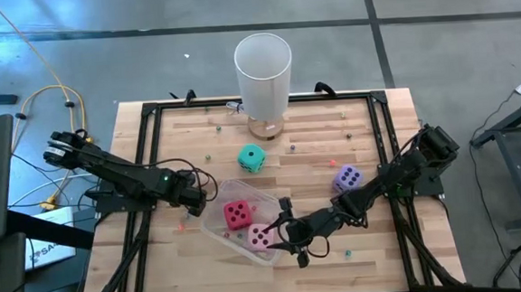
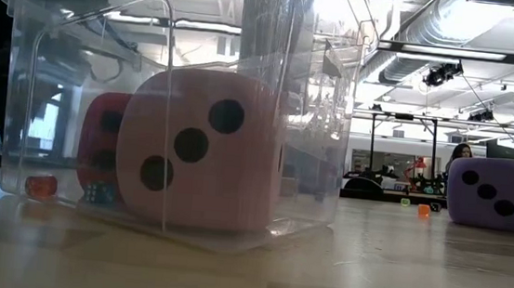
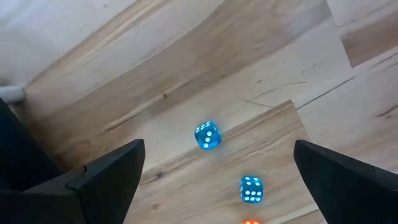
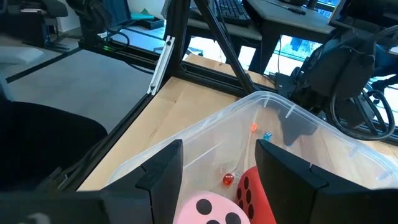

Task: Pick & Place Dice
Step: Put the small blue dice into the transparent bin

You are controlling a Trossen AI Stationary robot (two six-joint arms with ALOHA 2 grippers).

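The pink die (image 1: pixel 261 237) and red die (image 1: pixel 237 214) were seen inside the clear bin (image 1: pixel 213 229) (purple die (image 1: pixel 347 178) outside); the right gripper (image 4: pixel 219 163) was held apart above it, the left gripper (image 3: pixel 217 163) likewise apart.

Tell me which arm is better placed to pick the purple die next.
Right. The purple die lies beside the right arm, and the right claw is open. The left claw waits across the clear bin.

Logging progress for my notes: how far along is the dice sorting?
Halfway. The red die and pink die sit in the clear bin. The right tool, open, hovers over the pink die. The teal die and purple die remain on the table.
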